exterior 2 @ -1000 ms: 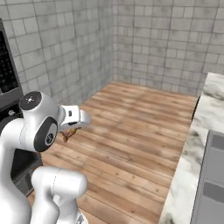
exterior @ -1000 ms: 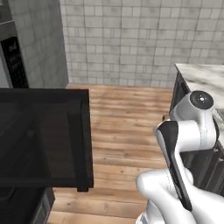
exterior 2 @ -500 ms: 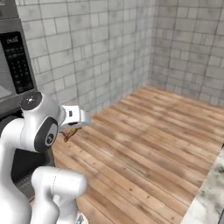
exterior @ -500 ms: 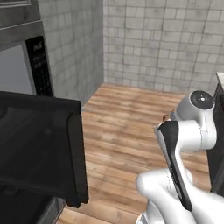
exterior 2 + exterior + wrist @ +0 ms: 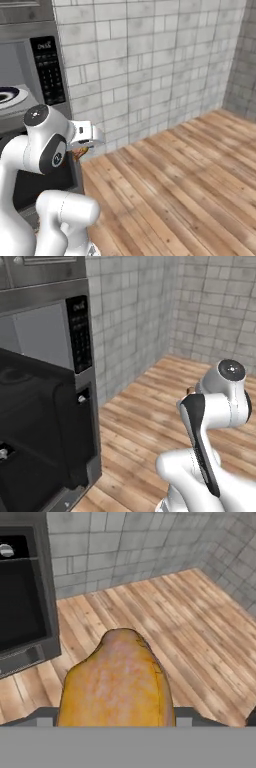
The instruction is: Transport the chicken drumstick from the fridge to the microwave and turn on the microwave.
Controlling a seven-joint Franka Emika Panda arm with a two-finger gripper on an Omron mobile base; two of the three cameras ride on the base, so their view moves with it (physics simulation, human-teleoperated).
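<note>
One chicken drumstick [image 5: 117,679] in end effector [image 5: 82,150] grip.

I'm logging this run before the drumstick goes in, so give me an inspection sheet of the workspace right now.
Surface: wooden plank floor, bare.
Job's things: chicken drumstick held in the gripper; microwave door open, white plate visible, black button panel beside it.
Clutter: nothing seen.
Grippers: gripper closed on the chicken drumstick, beside the open microwave, not yet inside.
Cables: nothing seen.
Surroundings: grey tiled walls meeting at a corner.
</note>
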